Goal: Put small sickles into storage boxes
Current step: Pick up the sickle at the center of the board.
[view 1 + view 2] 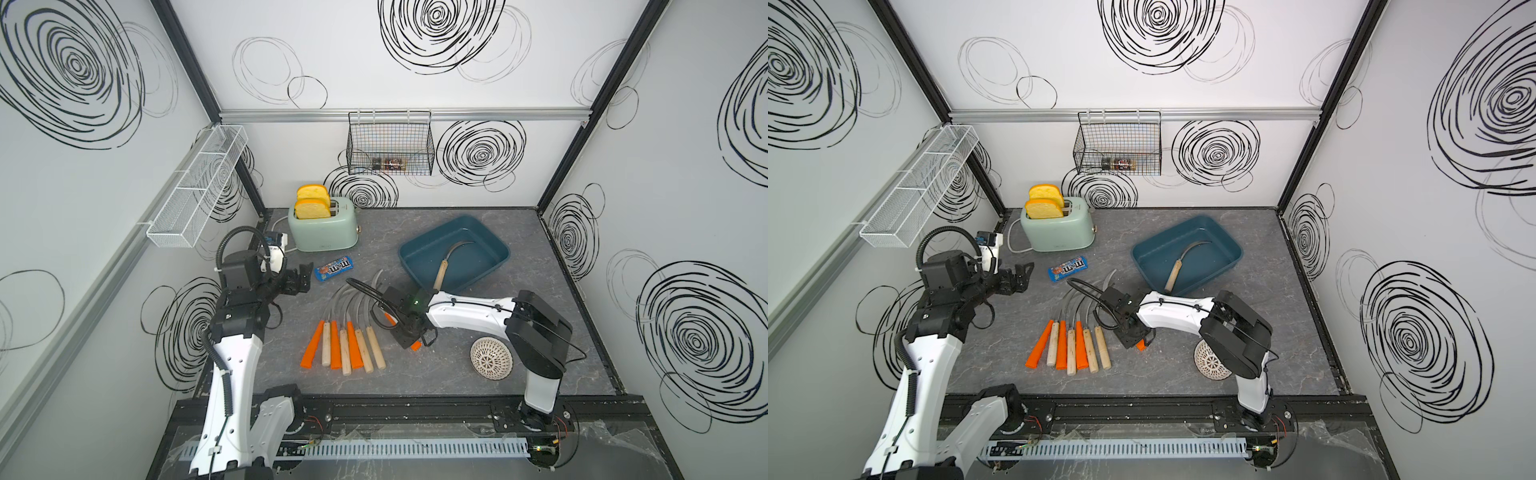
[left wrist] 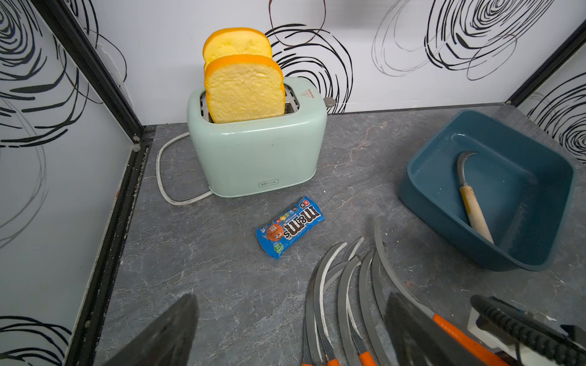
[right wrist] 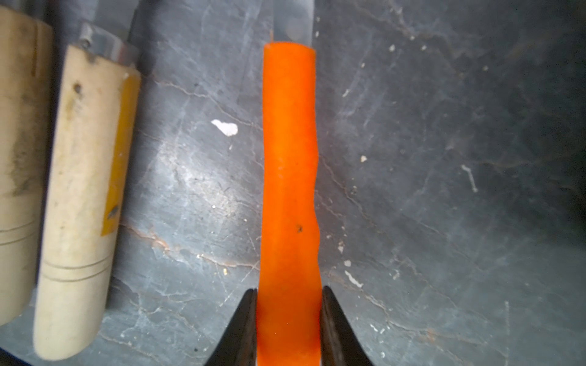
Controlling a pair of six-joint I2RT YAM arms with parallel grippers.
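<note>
We see the right claw (image 3: 289, 320) clenched on an orange sickle (image 3: 288, 174). Its black fingers (image 3: 245, 323) press both sides of the handle near the butt end. In both top views this sickle sits just right of the row (image 1: 345, 345) (image 1: 1073, 347). It is mostly hidden under the wrist, with a bit of orange showing on either side of the claw. We cannot tell whether it rests on the table (image 1: 436, 374) or is raised off it.

The row holds seven sickles lying side by side on the table, handles toward the robot. From left to right the handles are orange, wood, orange, wood, orange, wood, wood. Their grey blades curve away toward the candy pack (image 1: 333, 268) and overlap one another.

One wooden sickle (image 1: 439, 272) (image 1: 1173, 274) lies in the tray (image 1: 478, 259) (image 1: 1208, 253). Its blade is on the tray floor and its handle reaches the near wall. The tray stands at a slant toward the back right of the table, beyond the right arm.

The left claw (image 1: 301, 278) is released, its jaws spread wide with nothing between them. It hovers over the left side of the table, near the candy pack and in front of the toaster (image 1: 324, 228), which has two bread slices standing in it.

A white lattice bowl (image 1: 491, 358) lies dome up beside the right arm's lower link.
</note>
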